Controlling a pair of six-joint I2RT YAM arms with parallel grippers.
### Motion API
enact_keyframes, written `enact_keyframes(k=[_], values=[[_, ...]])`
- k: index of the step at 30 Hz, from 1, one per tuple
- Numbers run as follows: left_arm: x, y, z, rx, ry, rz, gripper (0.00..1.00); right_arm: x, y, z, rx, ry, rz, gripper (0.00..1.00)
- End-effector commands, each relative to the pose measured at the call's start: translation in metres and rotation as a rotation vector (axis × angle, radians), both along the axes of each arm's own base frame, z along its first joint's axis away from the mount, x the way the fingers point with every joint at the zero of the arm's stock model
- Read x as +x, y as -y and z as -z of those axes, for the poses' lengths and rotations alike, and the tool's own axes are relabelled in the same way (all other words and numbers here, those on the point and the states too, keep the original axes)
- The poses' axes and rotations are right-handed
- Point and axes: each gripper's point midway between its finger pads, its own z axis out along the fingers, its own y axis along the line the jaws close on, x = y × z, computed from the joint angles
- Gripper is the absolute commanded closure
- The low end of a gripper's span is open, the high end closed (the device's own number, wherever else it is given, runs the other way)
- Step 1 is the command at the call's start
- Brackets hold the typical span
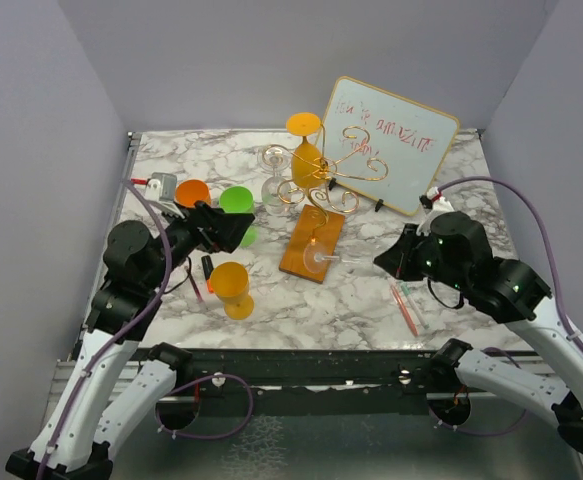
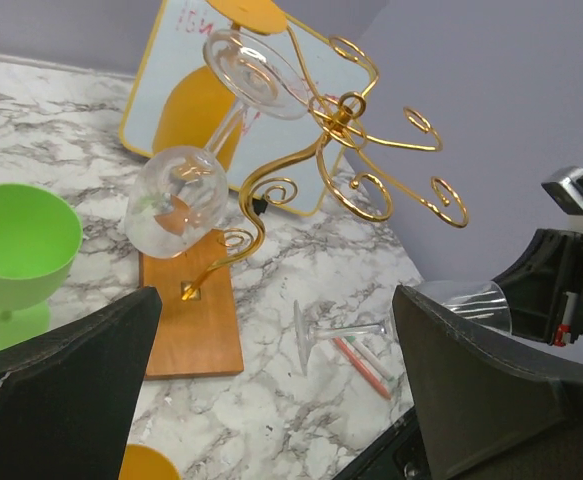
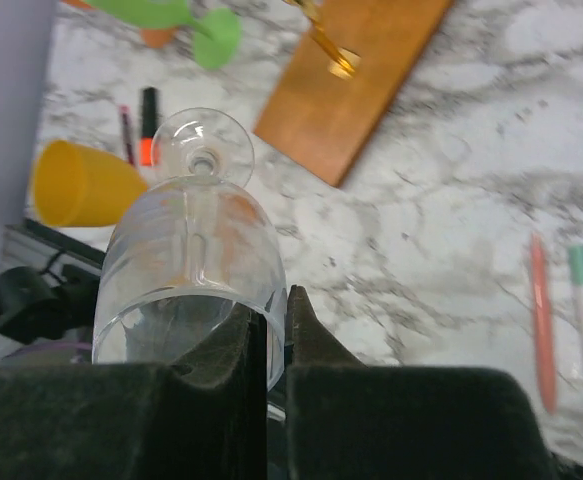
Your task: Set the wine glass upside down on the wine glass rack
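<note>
The wine glass [image 3: 191,270] is clear and lies on its side, its foot [image 1: 320,258] pointing at the rack's wooden base [image 1: 313,243]. My right gripper [image 3: 276,330] is shut on the rim of its bowl, one finger inside and one outside. In the left wrist view its stem [image 2: 351,328] runs level, high over the marble. The wine glass rack [image 1: 331,170] is gold wire on a central post. A clear glass [image 2: 176,200] and an orange glass [image 1: 306,150] hang on it upside down. My left gripper [image 1: 241,225] stands open and empty, left of the base.
A whiteboard [image 1: 389,145] leans behind the rack. A green cup [image 1: 236,200] and an orange cup [image 1: 193,192] stand at the left. A yellow-orange glass [image 1: 233,288] is near the front. Markers [image 1: 404,305] lie by the right arm, and more [image 3: 146,125] near the yellow glass.
</note>
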Motion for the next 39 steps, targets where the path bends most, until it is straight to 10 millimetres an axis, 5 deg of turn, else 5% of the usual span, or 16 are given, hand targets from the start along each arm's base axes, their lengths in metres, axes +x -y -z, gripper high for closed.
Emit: enact_keyframes(k=[1,8,12,25,30,39], values=[[-0.008,-0.034,-0.018,-0.021,-0.014,-0.177,0.01,0.010,-0.053,-0.070,0.256,0.230,-0.199,0.99],[-0.031,-0.059,-0.070,-0.169,0.073,-0.276,0.01,0.000,-0.085,-0.138,0.453,0.432,-0.395,0.99],[-0.033,-0.077,-0.080,-0.216,0.089,-0.366,0.01,-0.006,-0.094,-0.171,0.562,0.527,-0.453,0.99],[-0.043,-0.073,-0.144,-0.503,0.213,-0.291,0.01,0.041,-0.113,-0.271,0.775,0.802,-0.338,0.99],[-0.040,-0.061,-0.162,-0.651,0.228,-0.193,0.01,0.050,-0.120,-0.296,0.860,0.881,-0.330,0.99],[-0.014,-0.035,-0.189,-0.705,0.264,-0.079,0.01,0.074,-0.136,-0.307,0.891,0.977,-0.311,0.99]])
